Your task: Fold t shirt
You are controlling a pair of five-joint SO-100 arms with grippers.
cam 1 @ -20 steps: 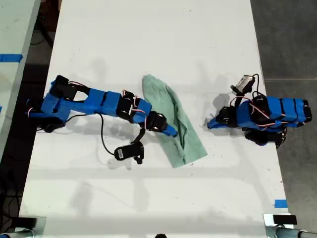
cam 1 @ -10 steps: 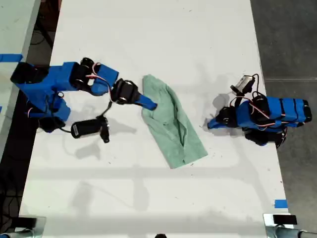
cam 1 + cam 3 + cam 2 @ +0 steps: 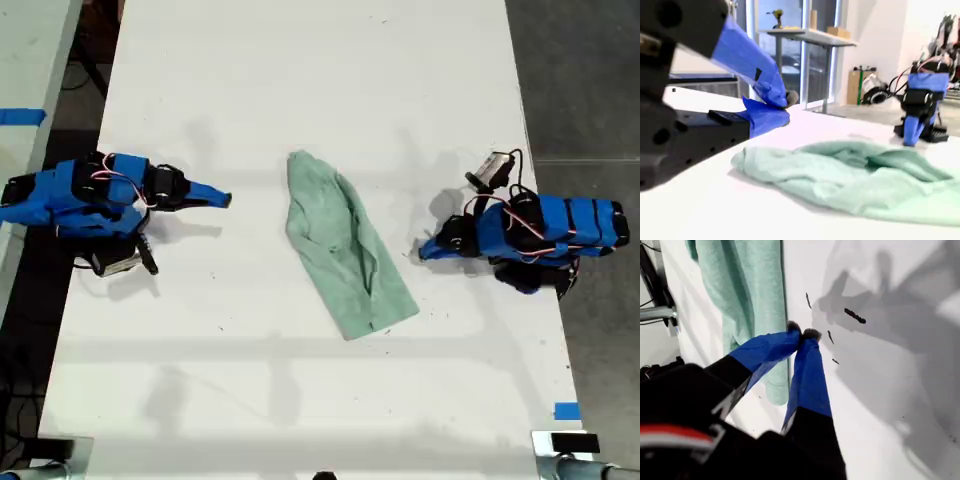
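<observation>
Both pairs of jaws are pressed together with nothing in them. In the exterior view, my first gripper [image 3: 425, 250] sits at 3 o'clock from the t shirt [image 3: 345, 245] and my second gripper [image 3: 215, 197] at 9 o'clock. The t shirt lies long and thin mid-table [image 3: 300, 60], touching neither. I think the arms rest away so it stays put.

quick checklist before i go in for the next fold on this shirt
1. The t shirt is free of both grippers: ok, it lies alone on the table.
2. My first gripper is ready to grasp: not ok, its jaws are shut and empty, beside the shirt's edge.
3. My second gripper is ready to grasp: not ok, its jaws are shut and it sits apart from the shirt, at the exterior view's left.
4. The shirt is flat enough to fold: not ok, it is wrinkled and bunched into a long diagonal strip.
5. Which end is the collar: cannot tell.
</observation>
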